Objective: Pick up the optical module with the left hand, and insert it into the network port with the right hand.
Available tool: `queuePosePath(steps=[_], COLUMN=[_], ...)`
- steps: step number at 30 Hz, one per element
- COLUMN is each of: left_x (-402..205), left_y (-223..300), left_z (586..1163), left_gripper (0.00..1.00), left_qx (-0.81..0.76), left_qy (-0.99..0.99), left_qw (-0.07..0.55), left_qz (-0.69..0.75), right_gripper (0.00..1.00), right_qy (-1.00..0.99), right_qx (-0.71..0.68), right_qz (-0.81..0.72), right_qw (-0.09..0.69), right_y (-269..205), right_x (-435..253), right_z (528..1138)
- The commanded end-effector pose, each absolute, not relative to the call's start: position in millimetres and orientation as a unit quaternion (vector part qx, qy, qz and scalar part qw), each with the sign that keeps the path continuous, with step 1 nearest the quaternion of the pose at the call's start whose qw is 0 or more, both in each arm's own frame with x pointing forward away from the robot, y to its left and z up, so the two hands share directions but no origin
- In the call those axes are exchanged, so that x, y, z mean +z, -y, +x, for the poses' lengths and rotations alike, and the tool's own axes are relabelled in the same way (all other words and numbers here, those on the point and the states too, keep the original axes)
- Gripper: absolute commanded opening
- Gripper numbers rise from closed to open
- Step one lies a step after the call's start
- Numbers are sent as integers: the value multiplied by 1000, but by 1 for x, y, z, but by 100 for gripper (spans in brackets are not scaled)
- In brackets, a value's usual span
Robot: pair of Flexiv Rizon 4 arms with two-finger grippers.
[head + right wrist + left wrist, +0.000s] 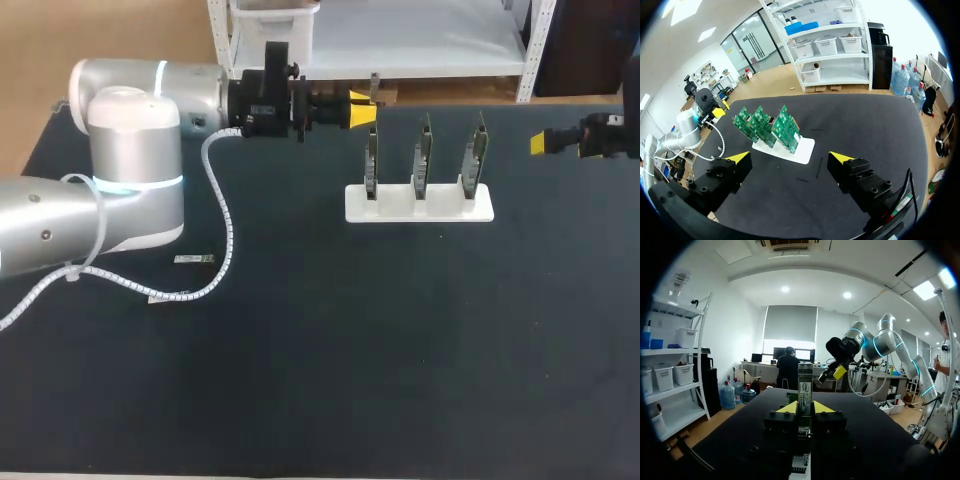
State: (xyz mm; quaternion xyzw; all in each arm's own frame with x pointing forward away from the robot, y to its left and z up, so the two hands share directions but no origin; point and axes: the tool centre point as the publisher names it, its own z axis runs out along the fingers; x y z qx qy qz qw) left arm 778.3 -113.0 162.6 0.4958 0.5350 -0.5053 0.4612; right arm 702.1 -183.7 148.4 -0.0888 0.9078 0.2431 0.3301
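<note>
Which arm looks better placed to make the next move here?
Left, probably. The left gripper is shut on the optical module, up beside the circuit boards; the right gripper is open and empty near the edge of the table, so it likely waits for a handover.

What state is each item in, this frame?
Left gripper: shut on slim metallic optical module.
Right gripper: open, empty.
Three green circuit boards: upright in white slotted holder.
Small silvery part: lying flat on dark table.
</note>
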Motion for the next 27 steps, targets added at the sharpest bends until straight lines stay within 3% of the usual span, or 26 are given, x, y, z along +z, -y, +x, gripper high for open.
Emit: queuePosePath(steps=[1,27], left_x=[162,154], left_y=[115,116], left_z=[775,774], left_gripper=[0,0], left_qx=[-500,-501], left_qy=[-537,-553], left_qw=[463,454], left_qz=[497,486], right_gripper=[100,100], right_qy=[-908,-908], right_qx=[242,242], right_qz=[-88,-88], right_qw=[330,330], right_y=[184,184], right_x=[150,150], right_z=[700,700])
